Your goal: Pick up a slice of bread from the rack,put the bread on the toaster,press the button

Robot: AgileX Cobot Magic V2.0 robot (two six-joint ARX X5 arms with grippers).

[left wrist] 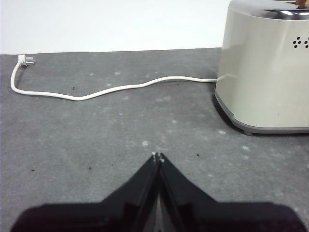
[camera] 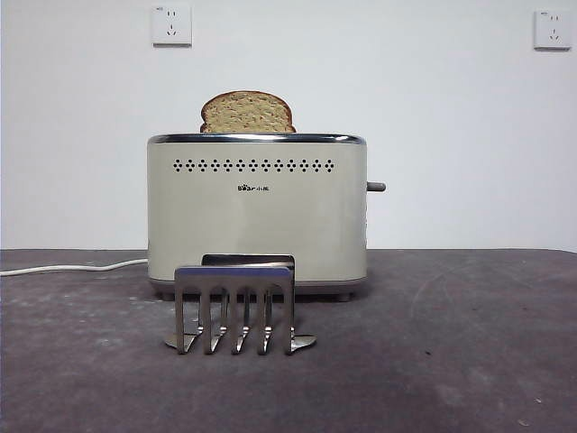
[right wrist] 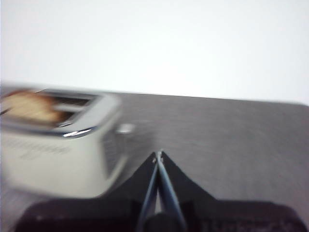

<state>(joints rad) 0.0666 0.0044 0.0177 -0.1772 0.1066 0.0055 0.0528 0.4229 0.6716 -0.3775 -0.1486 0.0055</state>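
The slice of bread (camera: 247,112) stands in a slot of the cream toaster (camera: 257,212), its brown domed top showing above the chrome rim. The toaster's lever (camera: 375,187) sticks out on its right side. The silver rack (camera: 235,307) stands empty in front of the toaster. My left gripper (left wrist: 158,157) is shut and empty, low over the table to the left of the toaster (left wrist: 265,67). My right gripper (right wrist: 158,154) is shut and empty, above and to the right of the toaster (right wrist: 58,145); that view is blurred, and the bread (right wrist: 30,107) shows in the slot. Neither gripper shows in the front view.
The toaster's white power cord (left wrist: 96,92) runs across the dark table (camera: 451,361) to the left, its plug (left wrist: 23,60) lying loose. Two wall sockets (camera: 171,24) sit on the white wall behind.
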